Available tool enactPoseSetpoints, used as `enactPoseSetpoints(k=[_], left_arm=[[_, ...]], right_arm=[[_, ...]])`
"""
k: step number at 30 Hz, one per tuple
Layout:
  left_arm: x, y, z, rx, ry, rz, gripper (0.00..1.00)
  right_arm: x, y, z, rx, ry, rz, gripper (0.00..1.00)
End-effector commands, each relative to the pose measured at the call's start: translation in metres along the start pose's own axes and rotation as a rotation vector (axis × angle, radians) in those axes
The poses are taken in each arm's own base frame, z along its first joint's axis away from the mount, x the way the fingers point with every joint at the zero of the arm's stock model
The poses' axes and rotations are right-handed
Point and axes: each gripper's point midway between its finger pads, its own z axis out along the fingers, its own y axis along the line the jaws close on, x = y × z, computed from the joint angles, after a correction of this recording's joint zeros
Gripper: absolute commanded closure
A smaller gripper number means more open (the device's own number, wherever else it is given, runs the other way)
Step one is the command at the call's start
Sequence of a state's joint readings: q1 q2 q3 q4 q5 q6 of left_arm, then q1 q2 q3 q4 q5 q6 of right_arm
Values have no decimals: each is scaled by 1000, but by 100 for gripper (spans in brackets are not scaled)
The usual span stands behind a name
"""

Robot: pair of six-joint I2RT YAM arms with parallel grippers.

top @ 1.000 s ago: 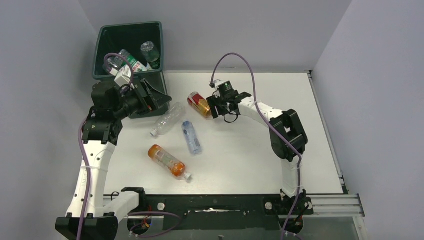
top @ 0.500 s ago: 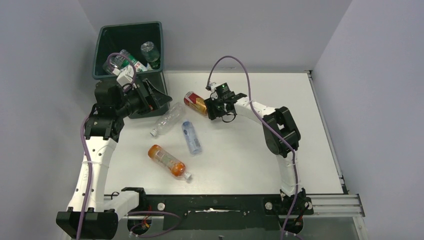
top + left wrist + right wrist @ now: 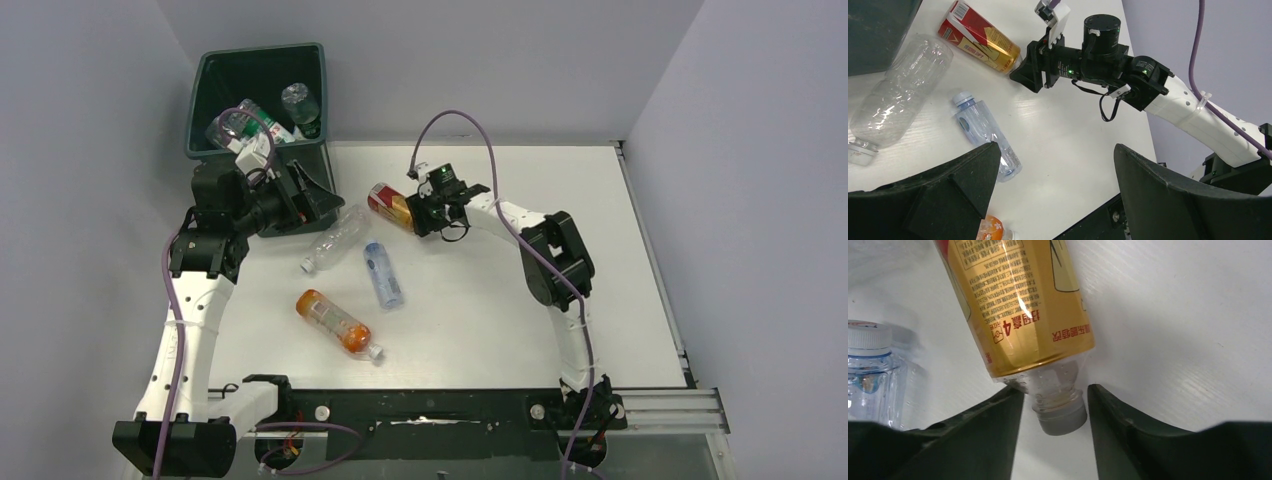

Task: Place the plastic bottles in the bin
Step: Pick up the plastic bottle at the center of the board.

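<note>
Right gripper (image 3: 1054, 395), half-closed and unclamped at lower centre, straddles the gold-labelled bottle (image 3: 1023, 305): likely light, slick; grasp its stiff neck.

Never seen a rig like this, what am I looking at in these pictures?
Two robot arms, left and right, are bolted to a table, each ending in a two-fingered pincer. One picture looks down from above; the others come from wrist cameras. A dark green bin at the far left holds some bottles. Four more lie on the table: a clear bottle, a blue-capped bottle, an orange bottle and a red and gold bottle. The left pincer is open and empty. The right pincer has its fingers either side of the red and gold bottle's neck; whether it grips yet is unclear.
</note>
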State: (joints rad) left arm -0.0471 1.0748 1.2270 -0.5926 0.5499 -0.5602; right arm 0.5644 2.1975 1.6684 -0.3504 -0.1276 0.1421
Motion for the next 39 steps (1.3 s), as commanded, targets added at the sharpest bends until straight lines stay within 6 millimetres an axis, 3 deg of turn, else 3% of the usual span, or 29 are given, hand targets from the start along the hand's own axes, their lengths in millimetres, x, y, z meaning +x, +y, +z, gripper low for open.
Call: enactPoseSetpoints(k=[1,4,6,16,24,32,39], left_arm=[[-8,-8,-4,18,-30,44,16],[-8,-8,-3,15,-29,43,16],[-7,-7,-3,14,-27,41,15],[15,-3,8,30,41,14,15],[29,-19,24,89,74,-29,15],[41,-42,38,145,95,-52,15],[52,-63,46,179,109,-63,15]], right_arm=[[-21,7,-5,-25,-57,-32,58],[-19,9,-6,-27,-52,-28,71],[-17,12,-11,-20,-56,-16,74],[11,55,-65,18,-133,74,77],[43,96,-116,-4,-159,137,79],[53,96,-171,-14,-241,224,78],[55,89,-200,1,-302,269,78]])
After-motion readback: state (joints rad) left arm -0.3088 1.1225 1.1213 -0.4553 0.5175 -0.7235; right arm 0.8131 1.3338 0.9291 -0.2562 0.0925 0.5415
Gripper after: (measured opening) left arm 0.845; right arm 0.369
